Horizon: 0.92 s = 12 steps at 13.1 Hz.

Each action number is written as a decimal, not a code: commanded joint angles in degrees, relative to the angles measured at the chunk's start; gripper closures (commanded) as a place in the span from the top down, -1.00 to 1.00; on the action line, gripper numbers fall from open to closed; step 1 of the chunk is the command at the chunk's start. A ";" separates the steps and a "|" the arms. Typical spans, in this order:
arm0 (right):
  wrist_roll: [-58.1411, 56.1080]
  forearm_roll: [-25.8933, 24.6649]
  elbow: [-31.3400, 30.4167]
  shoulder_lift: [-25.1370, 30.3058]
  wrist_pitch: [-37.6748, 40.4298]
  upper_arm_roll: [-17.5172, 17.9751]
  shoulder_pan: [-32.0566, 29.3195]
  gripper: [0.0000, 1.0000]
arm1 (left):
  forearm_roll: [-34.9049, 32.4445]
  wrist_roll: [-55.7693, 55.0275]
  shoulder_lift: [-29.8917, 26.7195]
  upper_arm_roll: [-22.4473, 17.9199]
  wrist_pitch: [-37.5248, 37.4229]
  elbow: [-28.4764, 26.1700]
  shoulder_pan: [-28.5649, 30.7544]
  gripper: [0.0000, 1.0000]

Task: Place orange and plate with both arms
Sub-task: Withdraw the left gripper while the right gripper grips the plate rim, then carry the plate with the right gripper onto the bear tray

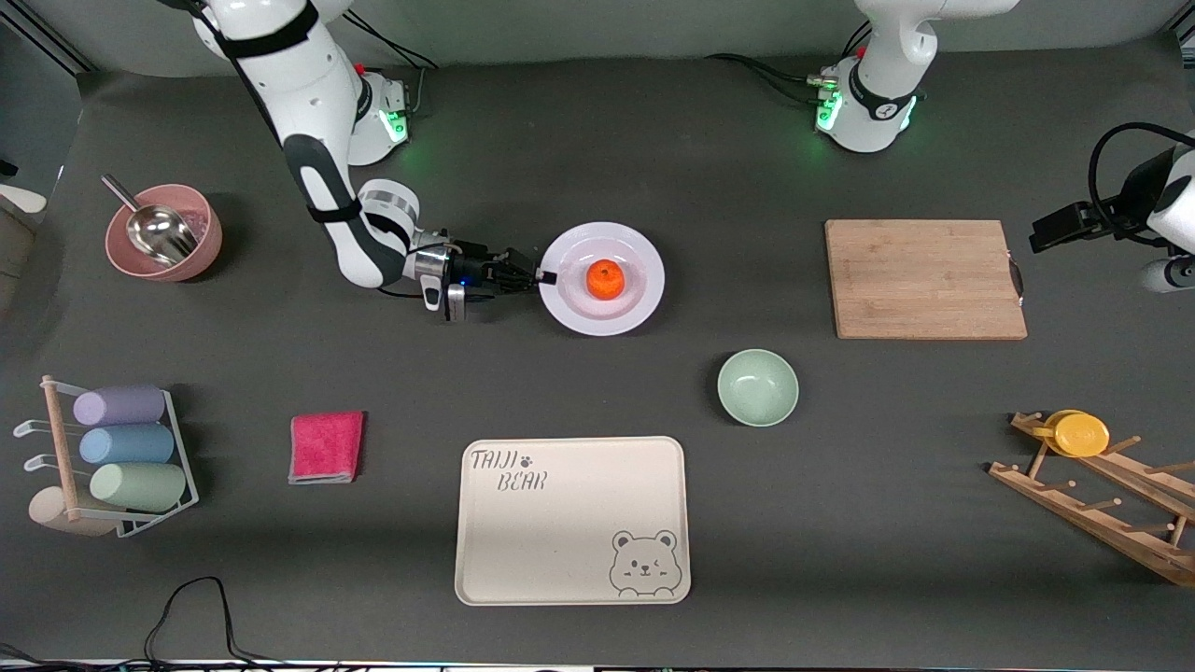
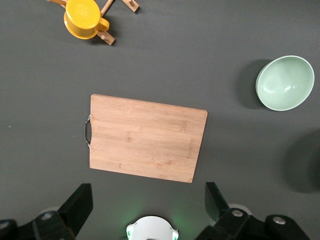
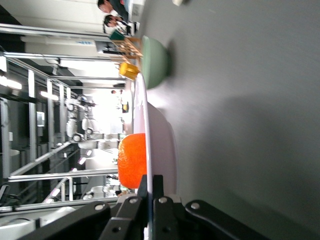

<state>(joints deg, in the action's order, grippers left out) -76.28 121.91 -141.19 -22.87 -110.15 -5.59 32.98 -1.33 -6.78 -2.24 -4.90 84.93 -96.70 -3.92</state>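
The right gripper [image 1: 540,277] is clamped on the rim of the glossy white round plate [image 1: 644,250], at the edge toward the right arm's end of the table; the small bright orange [image 1: 605,279] sits at the plate's centre. The left gripper [image 2: 147,205] waits, fingers apart, above the wooden cutting board [image 2: 145,138].

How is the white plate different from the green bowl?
The plate is white, wide and shallow; the green bowl is pale green, smaller across and deeper. The plate holds an orange; the green bowl holds nothing. The right gripper pinches the plate's rim, while nothing touches the green bowl. The green bowl sits nearer the front camera than the plate. Both are round.
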 commanded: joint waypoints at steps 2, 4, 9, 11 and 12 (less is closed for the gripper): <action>12.52 -9.01 -1.37 11.06 -4.69 0.14 -2.99 -1.00 | -0.69 -1.13 -0.13 -0.55 -1.61 1.08 -1.70 1.00; 17.73 -14.22 -0.41 13.02 -5.33 0.14 -5.37 -1.00 | -0.69 -1.13 -0.13 -0.55 -1.61 1.08 -1.70 1.00; 18.97 -16.62 14.85 2.60 -5.16 -0.30 -9.24 -1.00 | -0.78 -1.13 -0.22 -0.55 -1.61 1.08 -1.70 1.00; 21.68 -16.70 23.11 -3.29 -4.81 -0.48 -10.47 -1.00 | -0.78 -0.69 -0.22 -0.46 -1.61 1.08 -1.70 1.00; 24.40 -16.79 28.02 -6.37 -4.72 -0.48 -11.09 -1.00 | -0.78 -0.52 -0.13 -0.46 -1.61 1.08 -1.70 1.00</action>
<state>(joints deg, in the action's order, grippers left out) -57.05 106.59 -123.64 -22.08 -115.88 -6.23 23.15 -1.33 -6.86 -2.24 -4.93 84.91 -96.65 -4.69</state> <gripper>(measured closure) 0.965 0.000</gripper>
